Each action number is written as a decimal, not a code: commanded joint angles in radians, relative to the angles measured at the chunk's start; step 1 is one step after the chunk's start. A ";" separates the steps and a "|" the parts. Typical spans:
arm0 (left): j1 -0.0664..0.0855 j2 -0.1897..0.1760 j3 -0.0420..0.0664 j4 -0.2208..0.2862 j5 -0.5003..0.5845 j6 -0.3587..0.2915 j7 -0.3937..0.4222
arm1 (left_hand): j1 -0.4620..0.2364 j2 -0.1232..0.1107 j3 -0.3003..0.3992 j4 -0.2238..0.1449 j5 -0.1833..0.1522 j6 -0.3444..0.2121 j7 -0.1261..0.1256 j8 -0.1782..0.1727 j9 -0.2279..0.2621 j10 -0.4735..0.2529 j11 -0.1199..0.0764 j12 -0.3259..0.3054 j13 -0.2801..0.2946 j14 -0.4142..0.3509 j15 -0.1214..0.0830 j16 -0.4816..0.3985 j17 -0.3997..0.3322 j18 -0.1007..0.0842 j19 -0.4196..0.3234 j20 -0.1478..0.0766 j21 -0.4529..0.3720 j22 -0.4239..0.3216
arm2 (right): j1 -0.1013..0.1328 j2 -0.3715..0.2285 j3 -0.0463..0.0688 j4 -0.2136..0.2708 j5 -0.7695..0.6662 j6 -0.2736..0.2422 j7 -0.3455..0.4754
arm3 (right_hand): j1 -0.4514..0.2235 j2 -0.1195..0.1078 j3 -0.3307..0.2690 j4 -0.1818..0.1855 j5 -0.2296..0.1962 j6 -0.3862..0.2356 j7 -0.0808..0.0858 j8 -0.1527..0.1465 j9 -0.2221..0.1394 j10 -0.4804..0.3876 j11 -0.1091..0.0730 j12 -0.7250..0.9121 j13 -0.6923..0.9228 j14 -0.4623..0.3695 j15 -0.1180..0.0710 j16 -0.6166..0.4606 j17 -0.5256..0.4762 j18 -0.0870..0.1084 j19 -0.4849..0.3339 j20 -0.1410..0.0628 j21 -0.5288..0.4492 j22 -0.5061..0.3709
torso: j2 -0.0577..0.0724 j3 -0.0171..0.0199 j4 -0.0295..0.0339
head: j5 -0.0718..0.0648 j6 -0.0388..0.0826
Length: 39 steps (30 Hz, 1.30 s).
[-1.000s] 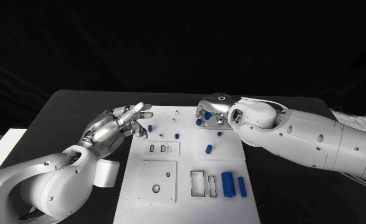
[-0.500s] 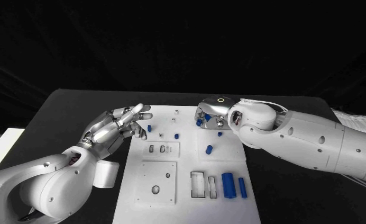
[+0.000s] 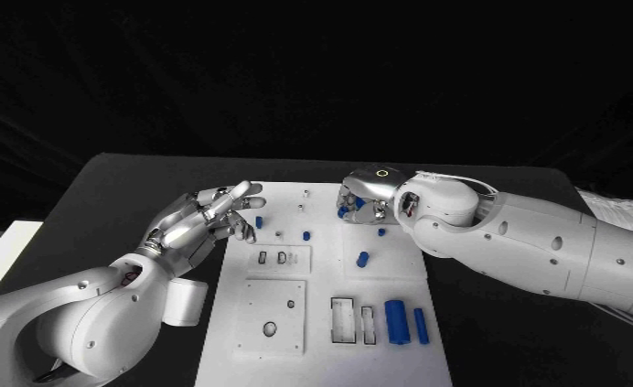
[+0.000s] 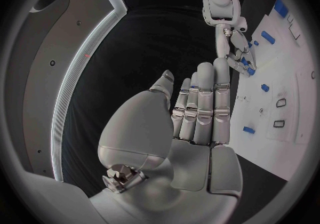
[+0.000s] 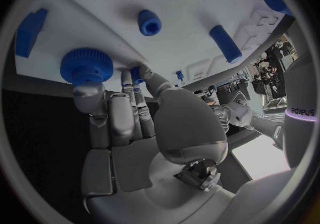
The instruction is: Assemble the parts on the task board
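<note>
- The white rectangular task board (image 3: 330,314), a smooth matte plate with shallow slots and recesses, lies in the middle of the black surface (image 3: 119,195).
- The left hand (image 3: 205,218), silver and metallic, hovers at the board's far-left corner; its fingers (image 4: 203,101) are extended, slightly apart, and hold nothing.
- The right hand (image 3: 366,195) is lowered over the board's far-right area. Its fingers (image 5: 110,112) touch a blue toothed gear-like part (image 5: 87,65) with a ribbed rim. Whether this part is gripped or only touched cannot be determined.
- A small blue cylindrical part with a hollow end (image 5: 149,22) stands on the board just on the near side of the gear.
- A smooth blue peg (image 5: 225,44) lies nearby.
- A large blue cylinder (image 3: 394,315) and a slim blue bar (image 3: 420,324) lie side by side at the board's near-right corner, beside rectangular slots.
</note>
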 commanded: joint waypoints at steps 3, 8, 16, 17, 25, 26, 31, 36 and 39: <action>0.001 0.003 0.001 -0.004 -0.007 0.006 -0.007 | 0.003 0.004 0.002 -0.007 0.002 -0.002 0.006 -0.008 -0.001 -0.008 0.003 -0.007 0.001 -0.008 -0.001 0.004 0.002 0.012 -0.008 0.001 0.006 0.002 | -0.002 -0.003 0.005 0.012 0.000 -0.074 -0.002 | 0.006 0.002 0.050 0.029 0.004 0.028 -0.018 0.018 0.027 0.016 -0.004 -0.003 -0.001 0.026 -0.007 0.007 0.001 -0.016 0.001 -0.012 0.010 0.009 | 0.002 -0.0002 0.0024 | 0.001 0.002; 0.001 0.003 0.001 -0.009 -0.007 0.004 -0.012 | 0.004 0.005 0.003 -0.009 0.002 -0.002 0.007 -0.009 -0.002 -0.010 0.004 -0.008 0.001 -0.011 0.000 0.003 0.002 0.012 -0.011 0.002 0.006 0.002 | -0.001 -0.001 0.014 0.020 0.003 -0.125 -0.019 | -0.001 -0.022 0.064 0.045 -0.006 0.028 -0.016 0.014 0.033 0.013 -0.003 -0.007 -0.002 0.026 -0.006 0.010 0.003 -0.017 0.001 -0.011 0.014 0.013 | 0.003 -0.0009 0.0017 | 0.006 0.008; 0.001 0.009 0.001 -0.015 -0.006 0.005 -0.017 | 0.005 0.005 0.004 -0.011 0.002 -0.003 0.008 -0.011 -0.002 -0.012 0.005 -0.010 0.002 -0.016 0.001 0.000 0.002 0.012 -0.016 0.003 0.006 0.002 | 0.002 0.027 0.020 -0.002 0.004 -0.160 -0.044 | -0.005 -0.037 0.076 0.061 -0.014 0.023 -0.013 0.008 0.035 0.006 0.000 -0.008 -0.004 0.026 -0.004 0.011 0.003 -0.018 0.000 -0.010 0.016 0.015 | 0.006 -0.0014 0.0021 | 0.002 0.019; 0.001 0.011 0.001 -0.017 -0.006 0.006 -0.017 | 0.005 0.005 0.004 -0.011 0.002 -0.003 0.008 -0.011 -0.002 -0.012 0.005 -0.010 0.002 -0.016 0.001 0.000 0.002 0.012 -0.016 0.003 0.006 0.002 | 0.003 0.033 0.020 -0.008 0.004 -0.163 -0.046 | -0.005 -0.038 0.076 0.062 -0.014 0.023 -0.013 0.008 0.035 0.006 0.000 -0.008 -0.004 0.026 -0.004 0.011 0.003 -0.018 0.000 -0.010 0.016 0.015 | 0.007 -0.0020 0.0030 | 0.002 0.021; 0.001 0.020 0.001 -0.022 -0.006 0.007 -0.020 | 0.005 0.006 0.004 -0.011 0.002 -0.004 0.008 -0.011 -0.002 -0.012 0.005 -0.011 0.002 -0.019 0.002 -0.002 0.002 0.012 -0.019 0.004 0.006 0.002 | 0.006 0.090 0.021 -0.061 0.002 -0.187 -0.052 | -0.007 -0.047 0.084 0.074 -0.016 0.020 -0.010 0.004 0.037 0.000 0.003 -0.008 -0.004 0.026 -0.003 0.014 0.005 -0.018 0.000 -0.009 0.018 0.017 | 0.010 -0.0014 0.0052 | 0.009 0.026; 0.001 0.020 0.001 -0.023 -0.006 0.007 -0.020 | 0.005 0.006 0.005 -0.012 0.002 -0.004 0.009 -0.012 -0.002 -0.013 0.005 -0.011 0.002 -0.020 0.002 -0.003 0.002 0.012 -0.020 0.004 0.005 0.001 | 0.007 0.097 0.021 -0.067 0.002 -0.189 -0.053 | -0.007 -0.048 0.085 0.075 -0.016 0.019 -0.010 0.004 0.037 0.000 0.003 -0.008 -0.004 0.026 -0.002 0.014 0.005 -0.018 0.000 -0.008 0.019 0.017 | 0.011 -0.0018 0.0062 | 0.010 0.027; 0.001 0.022 0.001 -0.023 -0.006 0.007 -0.020 | 0.005 0.006 0.005 -0.012 0.002 -0.004 0.009 -0.012 -0.002 -0.013 0.005 -0.011 0.002 -0.020 0.002 -0.003 0.002 0.012 -0.020 0.004 0.005 0.001 | 0.007 0.122 0.021 -0.087 0.000 -0.197 -0.054 | -0.007 -0.051 0.087 0.076 -0.016 0.018 -0.009 0.003 0.037 -0.002 0.003 -0.008 -0.004 0.026 -0.002 0.014 0.006 -0.018 0.000 -0.008 0.019 0.018 | 0.014 -0.0050 0.0117 | 0.009 0.026; 0.001 0.022 0.001 -0.023 -0.006 0.006 -0.021 | 0.005 0.006 0.005 -0.012 0.002 -0.004 0.009 -0.012 -0.002 -0.013 0.006 -0.011 0.002 -0.021 0.002 -0.004 0.001 0.012 -0.021 0.004 0.005 0.001 | 0.007 0.146 0.021 -0.111 0.000 -0.201 -0.053 | -0.007 -0.055 0.088 0.079 -0.016 0.018 -0.008 0.002 0.038 -0.004 0.004 -0.008 -0.004 0.026 -0.001 0.015 0.006 -0.018 0.000 -0.007 0.020 0.019 | 0.018 -0.0087 0.0172 | 0.007 0.028; 0.001 0.022 0.001 -0.023 -0.006 0.007 -0.021 | 0.005 0.006 0.005 -0.012 0.002 -0.004 0.009 -0.012 -0.002 -0.013 0.006 -0.011 0.002 -0.021 0.002 -0.004 0.001 0.012 -0.021 0.004 0.005 0.001 | 0.007 0.155 0.021 -0.118 0.000 -0.203 -0.052 | -0.007 -0.057 0.089 0.081 -0.016 0.017 -0.008 0.002 0.038 -0.004 0.005 -0.008 -0.004 0.026 -0.001 0.015 0.006 -0.018 0.000 -0.007 0.020 0.019 | 0.021 -0.0106 0.0196 | 0.006 0.028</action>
